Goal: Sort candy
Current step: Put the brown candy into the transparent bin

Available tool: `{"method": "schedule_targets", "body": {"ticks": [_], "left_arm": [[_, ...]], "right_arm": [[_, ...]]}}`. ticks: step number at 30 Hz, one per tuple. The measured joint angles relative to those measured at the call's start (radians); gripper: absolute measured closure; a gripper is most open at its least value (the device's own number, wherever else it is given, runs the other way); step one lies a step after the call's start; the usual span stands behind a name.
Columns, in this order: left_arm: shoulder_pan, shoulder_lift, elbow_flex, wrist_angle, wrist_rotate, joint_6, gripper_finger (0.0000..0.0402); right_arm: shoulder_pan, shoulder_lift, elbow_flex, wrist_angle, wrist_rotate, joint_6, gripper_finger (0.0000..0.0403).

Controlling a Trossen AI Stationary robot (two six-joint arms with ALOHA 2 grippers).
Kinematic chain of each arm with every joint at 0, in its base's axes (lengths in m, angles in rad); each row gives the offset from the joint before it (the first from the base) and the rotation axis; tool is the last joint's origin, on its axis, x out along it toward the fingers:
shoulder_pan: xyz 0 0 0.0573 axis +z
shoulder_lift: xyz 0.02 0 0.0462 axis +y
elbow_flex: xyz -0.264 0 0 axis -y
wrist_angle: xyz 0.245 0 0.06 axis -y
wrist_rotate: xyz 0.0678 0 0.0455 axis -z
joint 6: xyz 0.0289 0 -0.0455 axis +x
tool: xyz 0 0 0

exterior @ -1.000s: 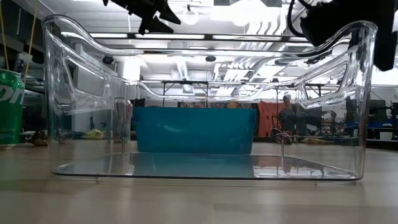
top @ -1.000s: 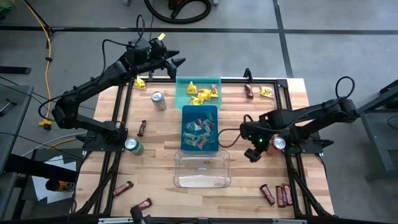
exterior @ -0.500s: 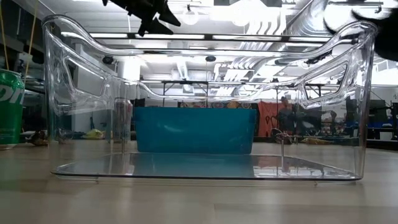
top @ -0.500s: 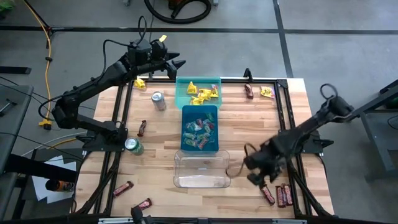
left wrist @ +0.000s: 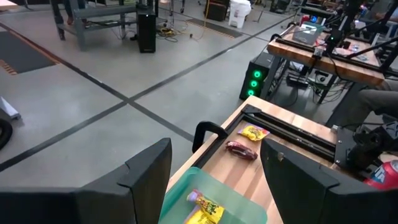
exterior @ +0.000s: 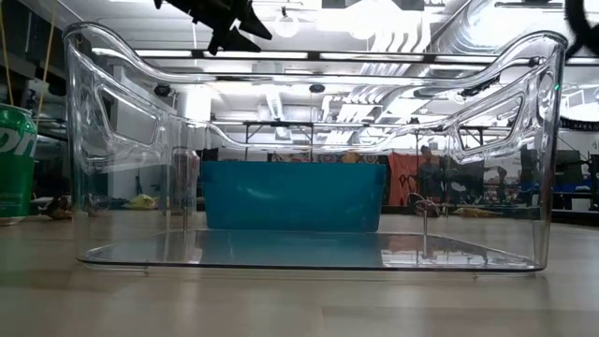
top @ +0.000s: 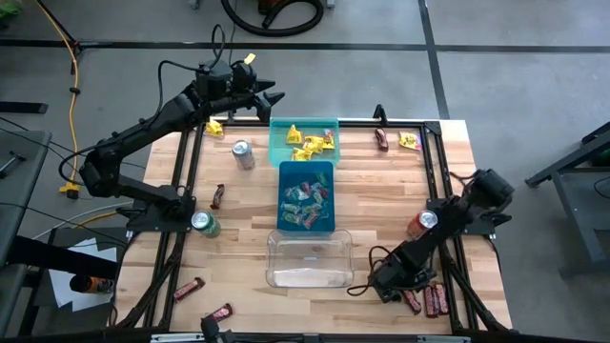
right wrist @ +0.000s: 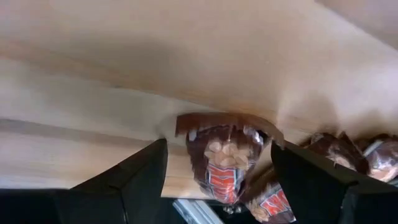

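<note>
- Near the table's front right corner, the right gripper [top: 393, 286] is lowered over a cluster of dark red-brown bars [top: 426, 298], its fingers spread apart around one bar [right wrist: 227, 158].
- Beside it, the clear bin [top: 309, 259] is seen without candy inside.
- Above the green bin [top: 303, 141] of yellow packets [top: 311, 145], the left gripper [top: 272, 97] is held open.

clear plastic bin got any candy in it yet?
No. In the high view the clear plastic bin shows only bare floor, while the candy lies in the teal bin and blue bin.
</note>
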Motion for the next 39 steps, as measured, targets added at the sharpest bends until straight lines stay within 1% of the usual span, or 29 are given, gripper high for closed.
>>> {"method": "schedule_targets", "body": {"ticks": [3,5,6,8,11,12,13,14,15,17,19,22,24,26,28,30,32,36,37,39], "left_arm": [[0.0,0.0,0.0,-0.001,0.0,-0.015,0.0169],[0.0,0.0,0.0,-0.001,0.0,-0.019,0.0169],[0.0,0.0,0.0,-0.001,0.0,-0.026,0.0169],[0.0,0.0,0.0,0.003,0.003,-0.041,0.0169],[0.0,-0.004,0.0,0.012,0.026,-0.042,0.0169],[0.0,-0.005,0.0,0.022,0.027,-0.042,0.0169],[0.0,-0.006,0.0,0.03,0.029,-0.042,0.0169],[0.0,-0.006,0.0,0.031,0.03,-0.042,0.0169],[0.0,-0.007,0.0,0.032,0.03,-0.042,0.0169],[-0.001,-0.008,0.0,0.045,0.031,-0.042,0.0169],[-0.002,-0.01,0.0,0.054,0.047,-0.041,0.0169],[-0.002,-0.011,0.0,0.053,0.095,-0.041,0.0169],[-0.002,-0.013,0.0,0.053,0.156,-0.041,0.0169],[-0.002,-0.013,0.0,0.053,0.231,-0.041,0.0169],[-0.002,-0.013,0.0,0.052,0.299,-0.046,0.0169],[-0.003,-0.013,0.0,0.051,0.344,-0.05,0.0169],[-0.006,-0.013,0.0,0.051,0.348,-0.05,0.0169],[-0.009,-0.013,0.0,0.052,0.336,-0.05,0.0169],[-0.009,-0.013,0.0,0.052,0.335,-0.05,0.0169],[-0.009,-0.013,0.0,0.052,0.335,-0.05,0.0169]], "right_arm": [[-0.003,0.028,0.004,0.004,-0.005,-0.047,0.0124],[-0.009,0.027,0.005,0.007,0.009,-0.078,0.0141],[-0.012,0.02,0.007,0.004,0.022,-0.104,0.0159],[-0.019,-0.004,0.018,-0.029,0.074,-0.16,0.0212],[-0.043,-0.084,0.054,-0.133,0.185,-0.243,0.0328],[-0.051,-0.123,0.066,-0.175,0.219,-0.273,0.0362],[-0.062,-0.163,0.074,-0.217,0.246,-0.301,0.0377],[-0.076,-0.207,0.083,-0.268,0.279,-0.328,0.0376],[-0.097,-0.252,0.093,-0.312,0.322,-0.363,0.0367],[-0.148,-0.35,0.127,-0.38,0.443,-0.434,0.0349],[-0.205,-0.44,0.156,-0.406,0.574,-0.521,0.0346],[-0.299,-0.543,0.177,-0.328,0.755,-0.655,0.0365],[-0.37,-0.583,0.17,-0.222,0.812,-0.759,0.0379],[-0.435,-0.584,0.154,-0.121,0.795,-0.86,0.0385],[-0.483,-0.556,0.142,-0.019,0.707,-0.94,0.0383],[-0.513,-0.501,0.14,0.083,0.602,-1.007,0.0374],[-0.523,-0.434,0.139,0.187,0.493,-1.049,0.0363],[-0.515,-0.316,0.144,0.375,0.307,-1.048,0.0347],[-0.511,-0.293,0.152,0.39,0.275,-1.047,0.0345],[-0.502,-0.255,0.171,0.372,0.258,-1.045,0.034]]}}
